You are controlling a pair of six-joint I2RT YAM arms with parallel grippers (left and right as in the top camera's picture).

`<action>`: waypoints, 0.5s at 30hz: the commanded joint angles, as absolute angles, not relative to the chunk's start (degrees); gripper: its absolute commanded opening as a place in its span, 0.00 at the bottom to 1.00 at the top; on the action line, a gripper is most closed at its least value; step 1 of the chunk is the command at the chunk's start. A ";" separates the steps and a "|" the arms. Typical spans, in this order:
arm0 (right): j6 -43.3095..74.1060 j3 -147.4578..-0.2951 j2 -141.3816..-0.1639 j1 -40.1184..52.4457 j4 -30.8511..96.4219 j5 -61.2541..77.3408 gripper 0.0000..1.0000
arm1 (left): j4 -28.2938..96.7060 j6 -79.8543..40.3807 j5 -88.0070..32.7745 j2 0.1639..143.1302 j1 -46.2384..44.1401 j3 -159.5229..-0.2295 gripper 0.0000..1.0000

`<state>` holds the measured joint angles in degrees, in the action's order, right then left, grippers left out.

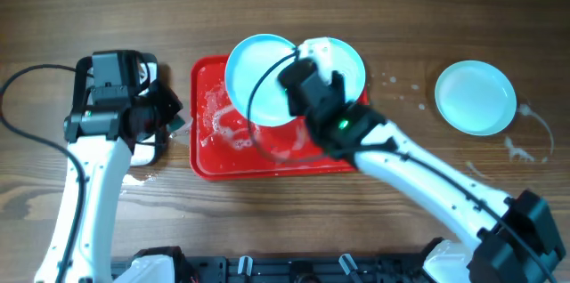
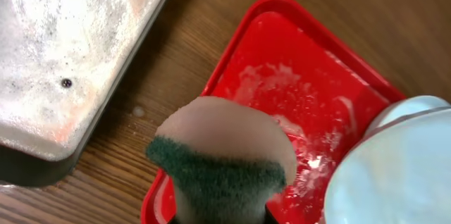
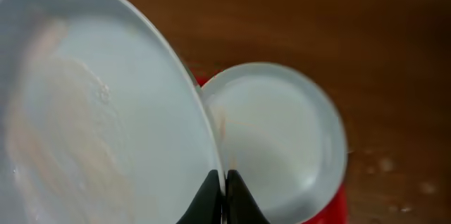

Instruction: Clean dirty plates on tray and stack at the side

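Note:
The red tray (image 1: 209, 157) lies mid-table, streaked with foam. My right gripper (image 1: 292, 83) is shut on the rim of a light-blue plate (image 1: 258, 74) and holds it tilted above the tray's far edge. In the right wrist view this plate (image 3: 91, 111) fills the left side, with the black fingers (image 3: 224, 190) pinching its edge. A second plate (image 1: 347, 59) rests at the tray's far right corner (image 3: 282, 139). A third plate (image 1: 475, 96) lies on the table to the right. My left gripper (image 1: 171, 117), by the tray's left rim, is shut on a green-and-beige sponge (image 2: 222, 157).
A silver pan (image 2: 63, 48) of foamy water stands left of the tray, mostly under the left arm in the overhead view. Foam spots and wet streaks (image 1: 517, 145) mark the wood around the right-hand plate. A black cable (image 1: 267, 78) loops over the held plate.

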<state>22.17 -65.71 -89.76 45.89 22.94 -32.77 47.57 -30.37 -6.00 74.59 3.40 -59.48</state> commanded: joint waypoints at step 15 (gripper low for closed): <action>-6.09 -65.76 -103.61 61.87 6.81 -82.74 0.04 | 45.87 -30.98 -5.06 80.05 3.66 -59.72 0.04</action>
